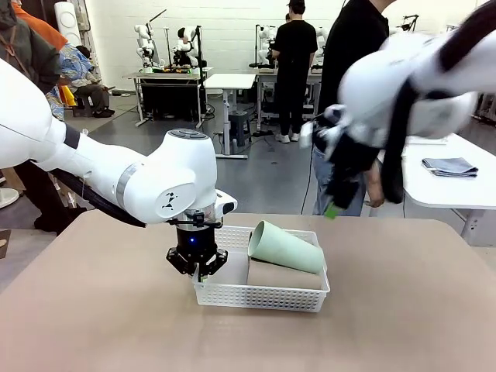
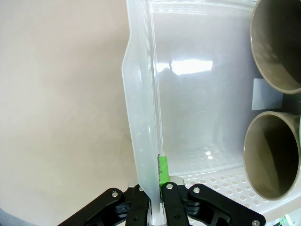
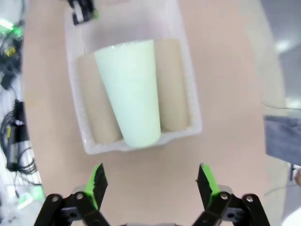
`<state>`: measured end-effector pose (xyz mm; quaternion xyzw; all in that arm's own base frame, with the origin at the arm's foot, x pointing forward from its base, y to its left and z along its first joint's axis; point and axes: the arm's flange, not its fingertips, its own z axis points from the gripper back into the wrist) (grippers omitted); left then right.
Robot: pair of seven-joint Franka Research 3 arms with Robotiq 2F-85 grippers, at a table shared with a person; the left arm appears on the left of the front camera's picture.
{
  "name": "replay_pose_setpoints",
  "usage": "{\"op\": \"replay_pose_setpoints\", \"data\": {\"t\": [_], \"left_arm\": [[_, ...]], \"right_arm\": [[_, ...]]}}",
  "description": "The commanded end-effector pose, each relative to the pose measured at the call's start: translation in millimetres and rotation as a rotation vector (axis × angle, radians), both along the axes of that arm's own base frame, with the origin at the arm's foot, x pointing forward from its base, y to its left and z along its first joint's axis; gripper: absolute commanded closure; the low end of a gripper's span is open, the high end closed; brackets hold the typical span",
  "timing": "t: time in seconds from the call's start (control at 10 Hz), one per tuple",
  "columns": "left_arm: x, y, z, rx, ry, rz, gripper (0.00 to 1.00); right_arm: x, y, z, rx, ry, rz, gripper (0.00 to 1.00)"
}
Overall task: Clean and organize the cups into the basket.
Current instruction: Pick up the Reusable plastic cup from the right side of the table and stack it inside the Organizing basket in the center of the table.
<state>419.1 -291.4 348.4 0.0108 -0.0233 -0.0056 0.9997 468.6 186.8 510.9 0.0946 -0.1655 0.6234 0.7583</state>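
Desk (image 1: pixel 403 310), broad, matte and tan-brown, carries everything, with a person's dark-clothed torso (image 1: pixel 353 46) standing at its far edge; left white arm (image 1: pixel 116 174) reaches in low across it, while the right white arm (image 1: pixel 411 85) hangs high above the far right side; shallow white plastic rectangular basket (image 1: pixel 260 296) with perforated lattice sides sits near the desk's middle; inside it two tall tan-brown matte tumblers (image 3: pixel 171 89) lie side by side on the floor, their open mouths facing the end the left arm holds; a pale mint green matte tumbler (image 1: pixel 284 248) lies tilted on top of them, along the seam between the two, its wide mouth raised toward the basket's far left corner and its narrow base resting against the opposite end wall; left gripper (image 1: pixel 198 265) points straight down at the basket's near left corner, its jaws clenched on the thin end wall, one green pad (image 2: pixel 163 170) pressed to the inner face of the wall; right gripper (image 3: pixel 151 184) hovers well above the basket, jaws released and spread wide with nothing between them.
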Motion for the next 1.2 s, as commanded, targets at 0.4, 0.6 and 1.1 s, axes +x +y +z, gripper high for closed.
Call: {"op": "replay_pose_setpoints", "data": {"t": [0.4, 0.6, 1.1], "left_arm": [[-2, -1, -2, 0.004, 0.003, -0.001, 1.00], [-2, -1, -2, 0.004, 0.003, -0.001, 1.00], [-2, -1, -2, 0.004, 0.003, -0.001, 1.00]], "right_arm": [[-7, -166, -84, 0.371, 0.072, -0.233, 0.00], [-3, -181, -97, 0.434, 0.040, -0.212, 0.00], [-14, -179, -88, 0.346, 0.097, -0.246, 0.00]]}}
